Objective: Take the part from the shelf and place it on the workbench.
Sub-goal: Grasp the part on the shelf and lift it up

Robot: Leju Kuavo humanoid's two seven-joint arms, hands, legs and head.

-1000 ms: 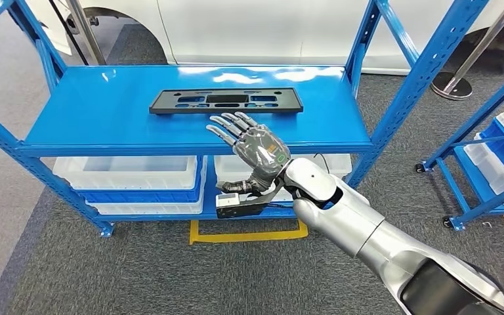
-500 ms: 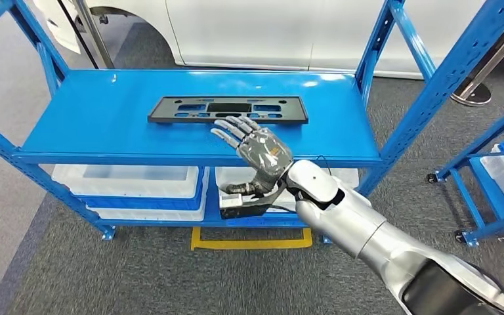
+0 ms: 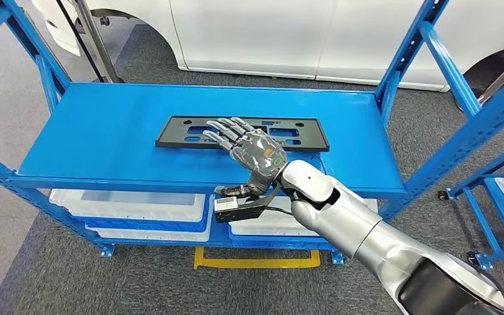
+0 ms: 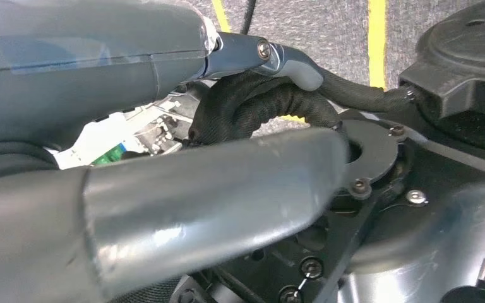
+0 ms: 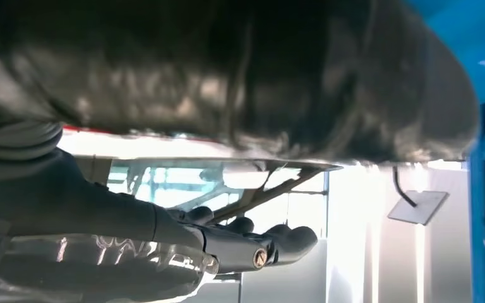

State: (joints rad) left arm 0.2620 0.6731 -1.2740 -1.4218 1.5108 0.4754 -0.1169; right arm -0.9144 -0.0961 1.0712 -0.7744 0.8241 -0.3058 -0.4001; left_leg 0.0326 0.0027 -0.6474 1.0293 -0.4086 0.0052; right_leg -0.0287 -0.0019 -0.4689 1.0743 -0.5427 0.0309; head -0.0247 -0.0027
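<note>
The blue shelf (image 3: 105,141) is the largest thing in the head view. It is made of painted metal with a smooth, glossy top board that reflects light, and its upright perforated posts rise at the corners. The top board is wide and mostly bare: there is much open room on its left part and a smaller free strip on its right, and a bare band runs along its near edge. Behind the far edge stands a white car body (image 3: 302,33), on grey carpet floor (image 3: 72,282). Under the top board, on the lower level, lie white plastic bins (image 3: 128,207), rectangular and shallow. A yellow line (image 3: 256,262) is marked on the floor near the shelf foot.

The right arm (image 3: 367,243), silver and rounded, comes from the near right corner and reaches over the near edge of the shelf.

The part (image 3: 184,132) is a long, flat black plate of matte plastic with several rectangular cut-outs. It lies flat on the top board, about in the middle and closer to the far edge. Its long axis goes left to right, nearly parallel to the shelf edge.

The right hand (image 3: 246,144) is above the middle of the part with its fingers (image 3: 220,131) spread and pointing far-left; it grips nothing. If the fingertips touch the plate, one cannot tell.

The left hand (image 4: 164,183) appears very close in the left wrist view, and one cannot tell whether it is open or closed.
</note>
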